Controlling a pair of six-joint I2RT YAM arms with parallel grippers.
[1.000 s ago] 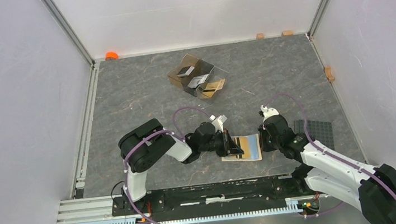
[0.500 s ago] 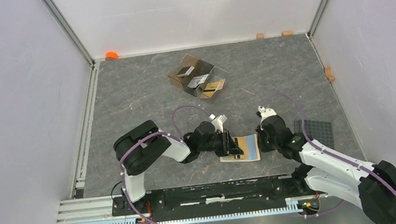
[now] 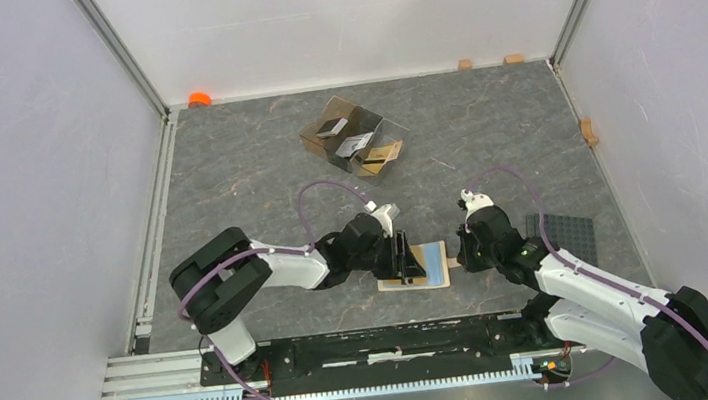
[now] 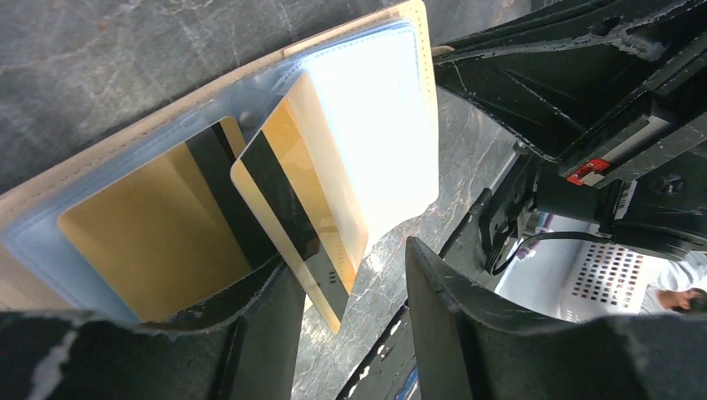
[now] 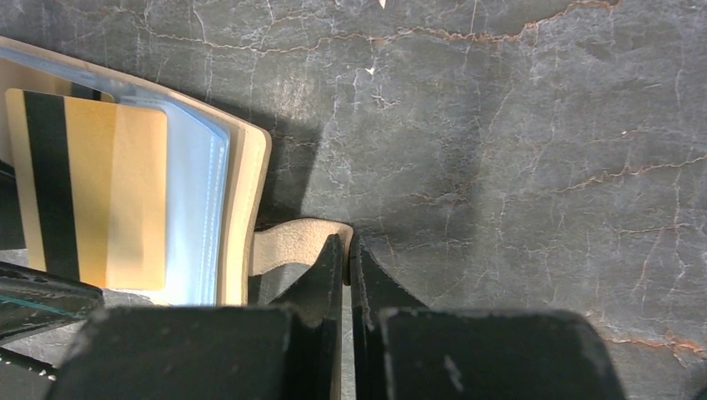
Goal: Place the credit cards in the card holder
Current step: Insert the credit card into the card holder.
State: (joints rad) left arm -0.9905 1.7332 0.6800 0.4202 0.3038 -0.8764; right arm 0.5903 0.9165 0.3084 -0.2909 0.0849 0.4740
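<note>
The card holder (image 3: 433, 266) lies on the tabletop (image 5: 500, 167), its tab (image 5: 288, 246) pinched by the right fingers (image 5: 313, 287). The left fingers (image 4: 467, 333) are spread around a gold credit card (image 4: 308, 217) (only half pocketed), which could be dragged out if snagged.

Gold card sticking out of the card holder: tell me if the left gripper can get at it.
Probably yes. The left gripper is open, the gold card's free corner lies between its fingers, nothing blocks it, and the right gripper pins the card holder's tab.
</note>
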